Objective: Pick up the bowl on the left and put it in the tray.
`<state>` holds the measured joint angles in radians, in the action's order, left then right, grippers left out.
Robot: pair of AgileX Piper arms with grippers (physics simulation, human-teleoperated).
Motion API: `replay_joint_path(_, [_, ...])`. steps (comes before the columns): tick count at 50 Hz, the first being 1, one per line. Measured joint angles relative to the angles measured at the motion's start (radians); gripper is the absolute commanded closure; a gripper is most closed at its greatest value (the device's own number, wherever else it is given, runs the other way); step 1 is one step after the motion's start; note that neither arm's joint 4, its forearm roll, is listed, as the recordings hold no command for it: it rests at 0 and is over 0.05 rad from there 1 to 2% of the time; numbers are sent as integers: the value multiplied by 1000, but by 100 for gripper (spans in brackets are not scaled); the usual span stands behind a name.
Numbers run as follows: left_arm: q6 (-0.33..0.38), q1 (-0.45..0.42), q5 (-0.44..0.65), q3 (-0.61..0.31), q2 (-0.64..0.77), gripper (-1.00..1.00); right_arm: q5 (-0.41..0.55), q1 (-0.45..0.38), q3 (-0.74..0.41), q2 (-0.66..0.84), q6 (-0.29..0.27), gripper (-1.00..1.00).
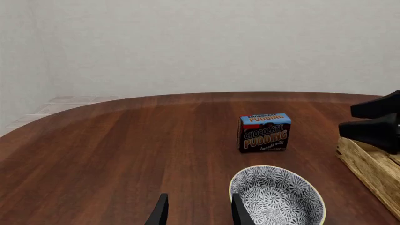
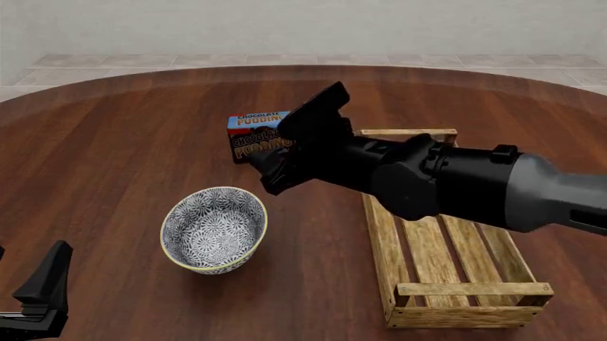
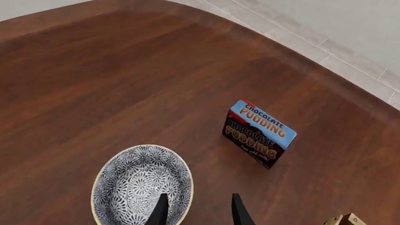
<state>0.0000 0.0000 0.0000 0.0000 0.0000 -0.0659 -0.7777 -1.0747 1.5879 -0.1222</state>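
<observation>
The blue-and-white patterned bowl (image 2: 213,229) stands upright on the wooden table, left of the slatted wooden tray (image 2: 377,234). My right gripper (image 2: 269,174) hangs open above the table just beyond the bowl's far right rim, not touching it. In the right wrist view its fingertips (image 3: 160,212) frame the edge of the bowl (image 3: 140,185). At the near left edge my left gripper (image 2: 40,290) stays low, and the left wrist view shows it open (image 1: 198,213) and empty beside the bowl (image 1: 278,197).
A blue-and-brown chocolate pudding box (image 2: 256,135) stands behind the bowl, partly hidden by the right arm (image 2: 455,185), which reaches over the tray's far end. A corner of the tray (image 1: 368,166) shows in the left wrist view.
</observation>
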Motion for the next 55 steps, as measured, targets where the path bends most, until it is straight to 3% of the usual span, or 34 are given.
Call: replay_joint_path(55, [0, 0, 0, 0, 0, -100, -8, 2, -43, 77, 8, -100])
